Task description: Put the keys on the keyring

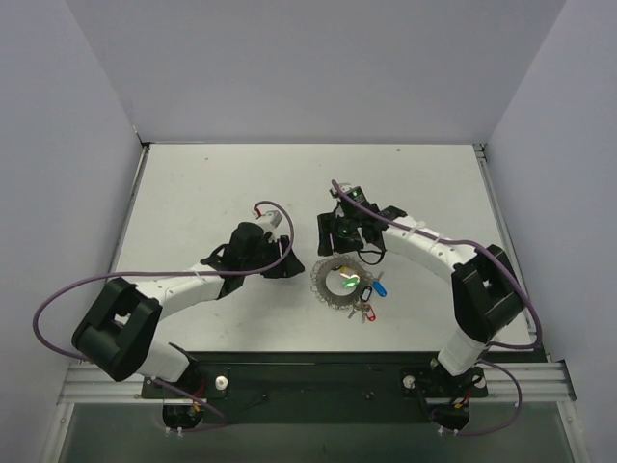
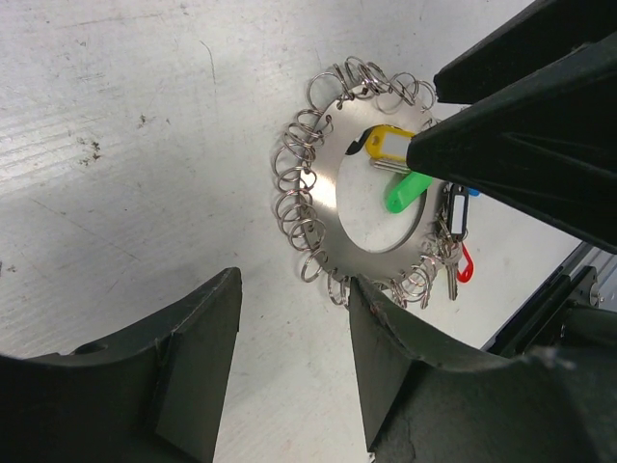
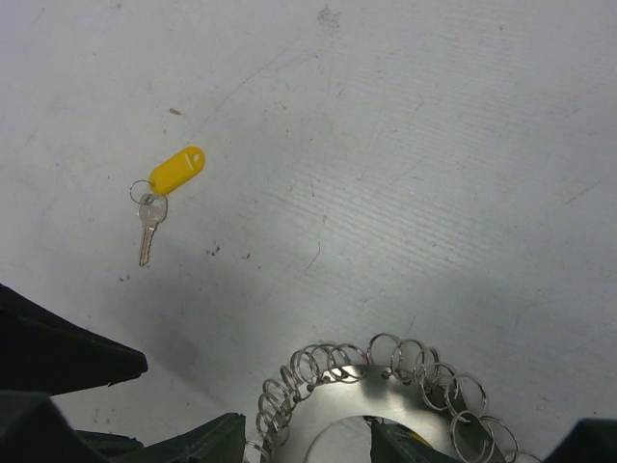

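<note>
My left claw (image 2: 294, 357) hangs open just above the table (image 2: 116, 145). Its two blunt black fingers (image 2: 193, 367) are spread wide, with only scuffed white board between them. Just ahead of those fingertips lies the keyring (image 2: 333, 183), a flat washer of polished steel with a round hole in its middle. Small springy wire split rings overlap along its rim like a fringe. Ahead and to the right of my left claw, on that ring, sit the tagged keys. A yellow tag (image 2: 390, 138) and a glossy green tag (image 2: 409, 190) lie across the hole, and a black tag (image 2: 456, 212) with a pale label window sits at the edge. Past it is a red tag (image 2: 466, 265) beside some small silvery key blades (image 2: 446, 275). My right claw (image 3: 299, 442) is low over the same ring from the opposite side, its matt black fingers parted with the ring's hole showing between them. I see nothing pinched in them, though a sliver of yellow shows close against one finger. Ahead and to the left of my right claw, well apart from the ring, a loose key (image 3: 147, 227) lies flat on the finely lined table. A small wire ring links its plain metal blade to a smooth oblong yellow plastic tag (image 3: 176, 170).
</note>
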`<action>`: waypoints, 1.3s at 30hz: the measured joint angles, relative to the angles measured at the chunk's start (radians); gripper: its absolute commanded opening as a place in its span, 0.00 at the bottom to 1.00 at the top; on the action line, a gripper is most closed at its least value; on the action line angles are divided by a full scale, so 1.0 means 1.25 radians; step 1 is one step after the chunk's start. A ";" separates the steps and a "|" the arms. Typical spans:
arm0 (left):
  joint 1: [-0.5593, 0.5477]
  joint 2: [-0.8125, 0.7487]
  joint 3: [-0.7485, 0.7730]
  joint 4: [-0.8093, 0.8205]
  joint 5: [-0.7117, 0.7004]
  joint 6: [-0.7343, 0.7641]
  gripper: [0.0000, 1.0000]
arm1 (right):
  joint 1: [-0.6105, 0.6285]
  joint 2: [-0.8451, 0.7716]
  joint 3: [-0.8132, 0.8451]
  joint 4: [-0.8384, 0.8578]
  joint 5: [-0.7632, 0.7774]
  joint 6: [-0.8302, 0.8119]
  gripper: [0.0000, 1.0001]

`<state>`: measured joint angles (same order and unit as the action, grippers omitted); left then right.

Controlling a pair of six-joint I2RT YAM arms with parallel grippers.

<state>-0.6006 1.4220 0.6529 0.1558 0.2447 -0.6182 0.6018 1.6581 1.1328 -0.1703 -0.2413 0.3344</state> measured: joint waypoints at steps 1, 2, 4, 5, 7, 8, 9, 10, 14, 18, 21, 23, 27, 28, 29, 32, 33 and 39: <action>0.000 0.002 0.000 0.002 0.002 0.000 0.58 | 0.002 0.007 0.008 -0.005 0.000 -0.004 0.52; 0.000 0.005 -0.001 0.003 0.003 0.000 0.58 | 0.004 0.017 0.018 -0.009 -0.001 -0.009 0.51; 0.000 0.007 -0.001 0.004 0.006 0.000 0.58 | 0.008 0.035 0.039 -0.019 -0.001 -0.017 0.50; 0.000 0.008 -0.001 0.004 0.007 0.000 0.58 | 0.012 0.046 0.049 -0.023 -0.001 -0.020 0.49; 0.000 0.009 -0.001 0.005 0.011 0.001 0.58 | 0.013 0.060 0.056 -0.027 0.000 -0.025 0.49; 0.000 0.009 -0.001 0.004 0.012 0.001 0.58 | 0.014 0.063 0.056 -0.032 0.000 -0.027 0.49; 0.000 0.010 -0.001 0.004 0.013 0.001 0.58 | 0.016 0.065 0.056 -0.039 0.001 -0.029 0.48; 0.000 0.010 -0.001 0.005 0.014 0.002 0.58 | 0.019 0.066 0.056 -0.043 0.001 -0.031 0.48; 0.000 0.012 -0.001 0.005 0.018 0.002 0.58 | 0.028 0.068 0.056 -0.054 0.002 -0.039 0.48; 0.000 0.024 -0.001 0.004 0.021 0.002 0.57 | 0.028 0.068 0.056 -0.058 0.001 -0.039 0.48; 0.000 0.033 -0.001 0.004 0.024 0.002 0.57 | 0.028 0.068 0.056 -0.060 0.001 -0.040 0.48; 0.000 0.034 -0.001 0.004 0.027 0.002 0.57 | 0.028 0.068 0.056 -0.060 0.001 -0.040 0.48; 0.000 0.034 -0.001 0.005 0.035 0.002 0.57 | 0.030 0.069 0.056 -0.060 0.000 -0.040 0.48; 0.000 0.034 -0.001 0.007 0.038 0.002 0.57 | 0.030 0.069 0.056 -0.060 0.000 -0.040 0.47; 0.000 0.034 -0.002 0.011 0.040 0.002 0.57 | 0.031 0.069 0.056 -0.060 0.000 -0.039 0.47; 0.000 0.034 -0.003 0.019 0.046 0.002 0.57 | 0.033 0.069 0.055 -0.060 -0.002 -0.039 0.47; 0.000 0.034 -0.004 0.021 0.048 0.002 0.57 | 0.033 0.069 0.054 -0.060 -0.002 -0.039 0.47; 0.000 0.039 -0.004 0.031 0.060 0.002 0.57 | 0.033 0.069 0.049 -0.063 -0.002 -0.040 0.47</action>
<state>-0.6006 1.4704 0.6476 0.1940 0.3195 -0.6163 0.6430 1.7447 1.1942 -0.2493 -0.2440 0.2848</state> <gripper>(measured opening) 0.576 0.471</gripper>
